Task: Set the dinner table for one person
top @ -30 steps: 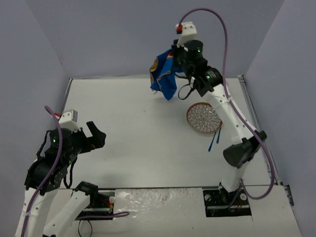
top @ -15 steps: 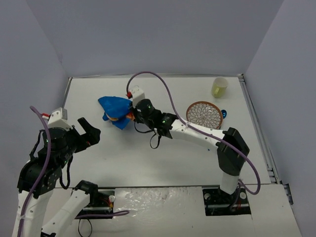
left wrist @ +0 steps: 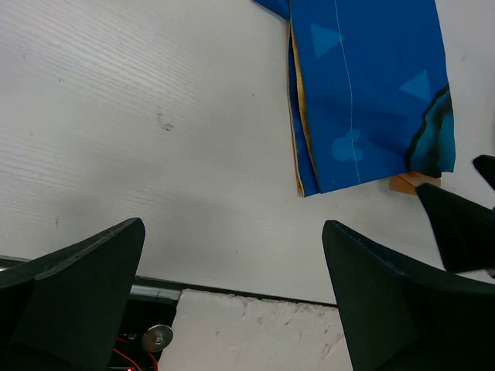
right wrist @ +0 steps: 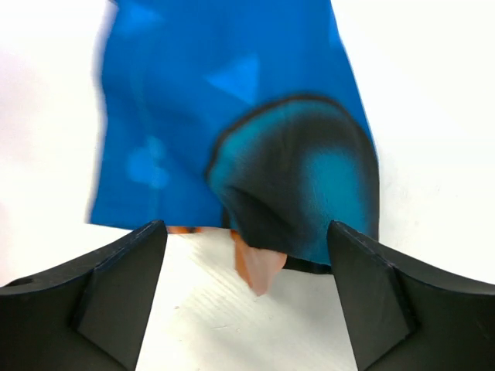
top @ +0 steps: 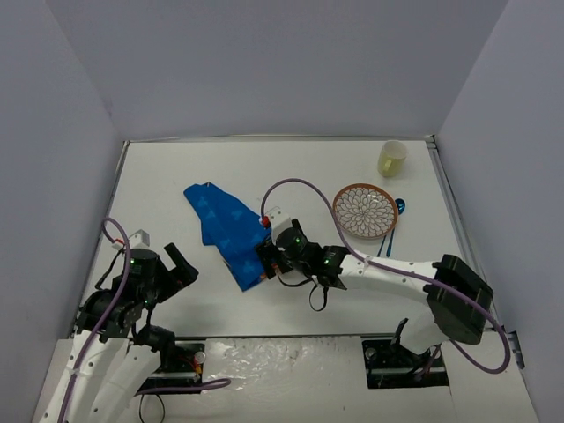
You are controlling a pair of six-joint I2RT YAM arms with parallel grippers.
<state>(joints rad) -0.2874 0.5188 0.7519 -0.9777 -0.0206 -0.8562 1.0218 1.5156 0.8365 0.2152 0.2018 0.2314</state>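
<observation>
Early stage, by my reading. The dinner table (top: 176,176), a broad white surface with a thin metal rim, fills the floor of the booth and carries everything.

- Blue printed placemat (top: 227,231): down on the surface left of centre, running diagonally. It looks doubled lengthwise, not spread. The left wrist view shows stacked edges with an orange underside.
- Patterned plate (top: 364,210), pale yellow cup (top: 391,158) and blue cutlery (top: 401,205): grouped at the far right, well apart from the placemat. None of them is laid at a place setting yet.
- Left to do, as I judge it: open the placemat flat, then bring over the plate, cup and cutlery.

Right pincer (top: 267,262): low over the surface at the placemat's near end. Its fingers are spread wide and grip nothing. In its own wrist view the cloth's near edge lies ahead between them, with one corner curled up showing orange.

Left pincer (top: 181,267): fingers apart and empty, hanging over the near-left part of the surface. It is beside the placemat, not touching it.
</observation>
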